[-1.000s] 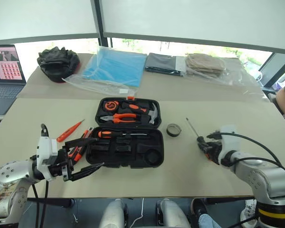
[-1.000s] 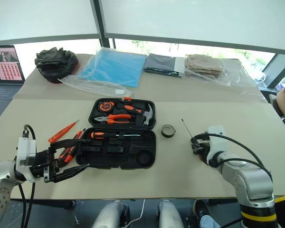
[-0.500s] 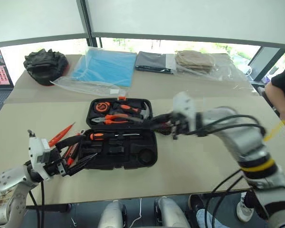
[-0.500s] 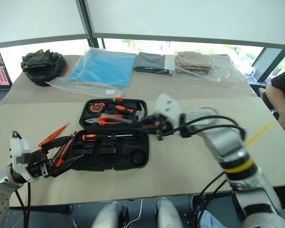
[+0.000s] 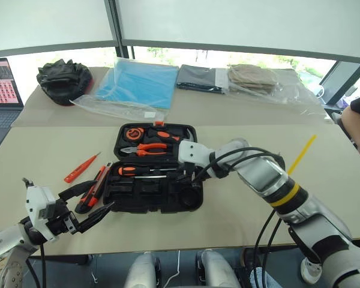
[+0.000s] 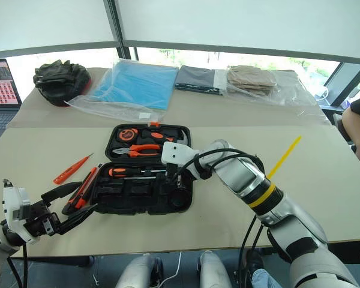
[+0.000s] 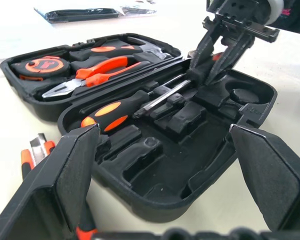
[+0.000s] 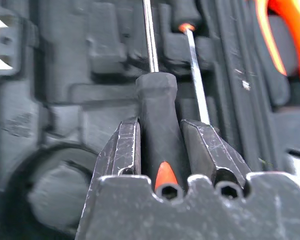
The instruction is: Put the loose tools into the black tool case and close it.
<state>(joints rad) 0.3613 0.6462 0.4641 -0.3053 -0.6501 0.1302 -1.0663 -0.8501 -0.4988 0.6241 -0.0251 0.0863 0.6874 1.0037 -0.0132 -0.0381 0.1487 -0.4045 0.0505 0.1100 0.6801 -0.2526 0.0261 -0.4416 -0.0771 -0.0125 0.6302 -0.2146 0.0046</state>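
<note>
right hand point(image 8: 160, 145) clamps a screwdriver point(image 8: 157, 112) over the open black tool case point(image 5: 153, 195); left hand point(image 5: 87, 207) spread wide.

A pale beige counter point(image 5: 240, 228) fills the middle, with a second beige surface point(image 5: 186, 105) butted against its far edge at 12 o'clock. Behind them, white roller blinds point(image 5: 240, 24) cover most of a wide window, split by a dark frame post point(image 5: 113, 24) at 11 o'clock. Daylight and greenery show through the uncovered strip point(image 5: 240, 59) beneath the blinds.
</note>
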